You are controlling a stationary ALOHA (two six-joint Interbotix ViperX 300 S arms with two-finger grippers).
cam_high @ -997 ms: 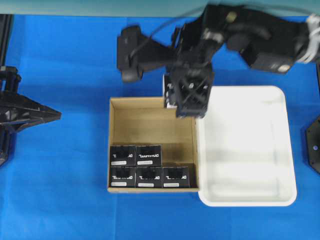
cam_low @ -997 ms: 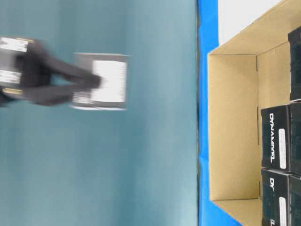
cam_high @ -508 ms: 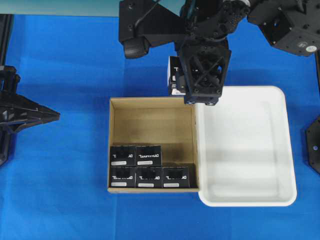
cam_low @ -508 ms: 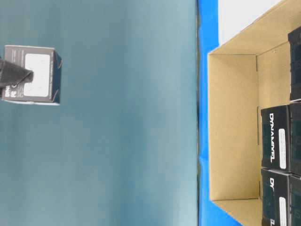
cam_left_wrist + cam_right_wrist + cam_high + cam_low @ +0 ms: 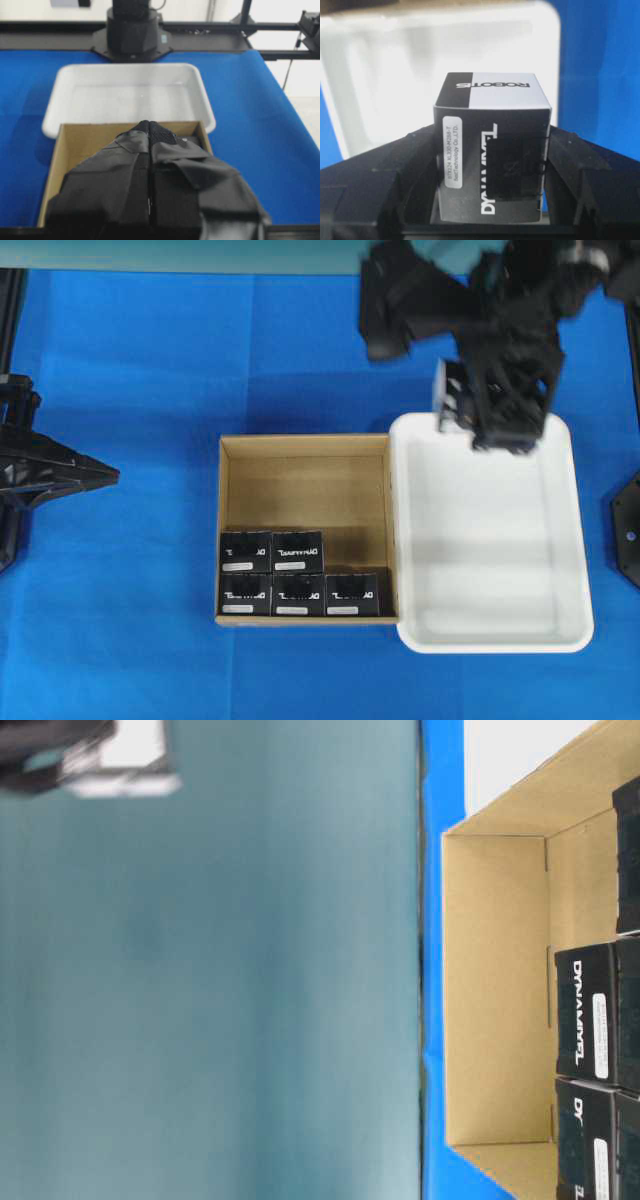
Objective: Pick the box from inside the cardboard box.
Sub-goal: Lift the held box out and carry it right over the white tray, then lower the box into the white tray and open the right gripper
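Moved right: right gripper (image 5: 497, 410) clamping box (image 5: 492, 157) above white tray (image 5: 570, 540) far edge; left gripper (image 5: 150, 165) closed.

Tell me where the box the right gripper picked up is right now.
In the overhead view the box is clamped in the right gripper, held in the air over the far edge of the white tray, right of the cardboard box.

Even, bright light fell on the blue tabletop (image 5: 140, 570). The black right arm (image 5: 480, 320) was motion-blurred above the glaring white plastic tray (image 5: 575, 540); soft shadow lay inside the brown cardboard carton (image 5: 300, 480) beside it.
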